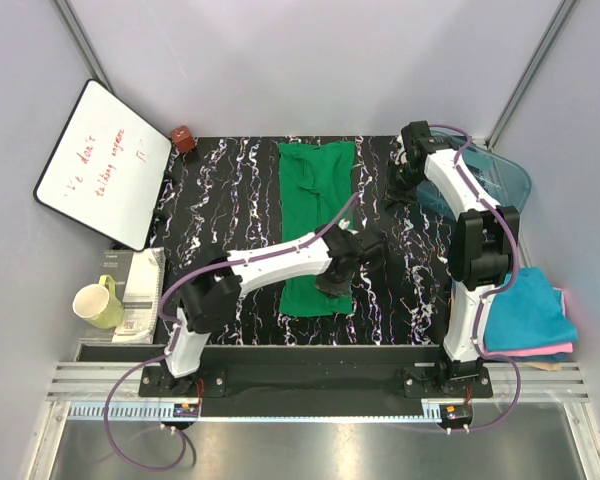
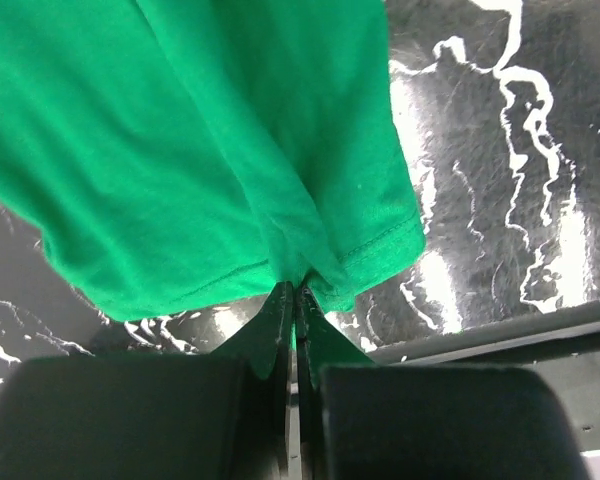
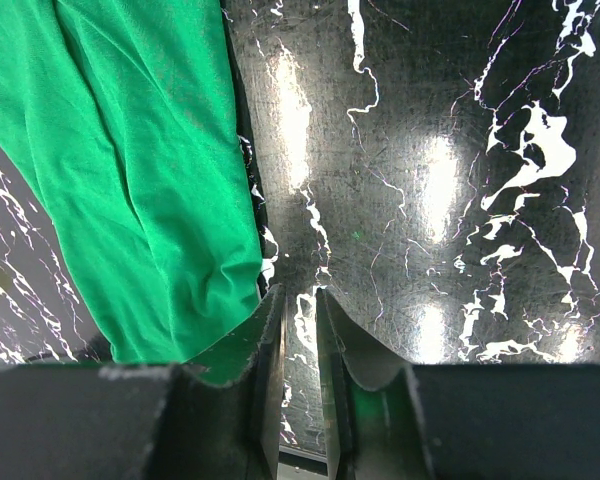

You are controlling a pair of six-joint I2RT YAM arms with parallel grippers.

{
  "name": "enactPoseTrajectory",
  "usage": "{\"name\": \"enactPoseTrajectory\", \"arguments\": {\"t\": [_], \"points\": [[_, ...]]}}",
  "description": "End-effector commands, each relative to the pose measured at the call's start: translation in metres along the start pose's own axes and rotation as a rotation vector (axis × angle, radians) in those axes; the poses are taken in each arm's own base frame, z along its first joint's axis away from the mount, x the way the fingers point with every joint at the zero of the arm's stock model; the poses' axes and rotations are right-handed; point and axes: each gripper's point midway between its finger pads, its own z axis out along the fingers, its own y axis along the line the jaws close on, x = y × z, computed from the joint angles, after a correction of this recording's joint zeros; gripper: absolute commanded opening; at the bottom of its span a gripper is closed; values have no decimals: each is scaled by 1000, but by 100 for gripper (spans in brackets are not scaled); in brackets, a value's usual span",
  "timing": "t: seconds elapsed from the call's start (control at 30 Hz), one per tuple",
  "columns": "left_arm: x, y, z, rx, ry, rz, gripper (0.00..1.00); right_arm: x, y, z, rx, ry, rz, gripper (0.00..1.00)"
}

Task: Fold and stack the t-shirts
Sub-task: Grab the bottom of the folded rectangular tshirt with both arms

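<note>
- From the top view, a bright green cloth t-shirt (image 1: 316, 200) is seen laid as a long strip down the middle of the black, white-veined tabletop (image 1: 230, 200). A folded teal-blue t-shirt (image 1: 525, 310) is stacked on a pink t-shirt (image 1: 540, 351) at the near right.
- Only the left wrist view shows the left jaws pinched shut on the green hem.
- In the right wrist view, the right jaws are seen slightly apart and empty, just beside the green edge.

Bright, even overhead light fills the top view, and shadows are soft. In the wrist views the glossy counter (image 3: 430, 180) throws white glare patches. The green t-shirt (image 2: 180, 150) is sharp, while the left gripper (image 2: 292, 292) and right gripper (image 3: 300, 297) sit dark and blurred at the bottom edge.
</note>
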Motion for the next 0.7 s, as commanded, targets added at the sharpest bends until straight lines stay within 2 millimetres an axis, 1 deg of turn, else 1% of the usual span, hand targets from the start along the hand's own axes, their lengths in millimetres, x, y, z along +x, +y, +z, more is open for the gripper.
{"name": "enactPoseTrajectory", "arguments": {"t": [0.0,0.03,0.07,0.1,0.13,0.2,0.27,0.33,0.37,0.43,0.47,0.53,0.67], "points": [[9,15,-4,-19,11,-67,4,-4,7,-2,-30,-21,-24,25],[16,20,-1,-37,38,-69,22,-4,7,-2,-29,-20,-24,25],[20,23,1,-54,51,-76,29,-4,7,-2,-29,-18,-22,26],[19,28,-1,-76,40,-87,36,-3,7,-2,-30,-16,-23,26],[18,30,-4,-80,33,-89,44,-4,7,-2,-31,-19,-23,26],[9,32,-15,-79,-17,-91,58,-2,7,-1,-31,-15,-23,26],[-1,27,-22,-55,-54,-87,68,-1,6,0,-33,-11,-22,26],[-9,19,-26,-28,-69,-74,68,0,6,0,-33,-7,-22,26],[-10,15,-26,-11,-62,-67,62,0,6,1,-33,-6,-21,26],[-15,6,-23,4,-59,-53,56,1,6,0,-33,-6,-20,27],[-15,3,-22,14,-52,-46,54,1,6,0,-32,-5,-21,26],[-18,-5,-15,25,-43,-36,50,1,6,-1,-33,-7,-22,26],[-14,-15,0,38,8,-13,47,1,6,-1,-35,-8,-24,27]]}}
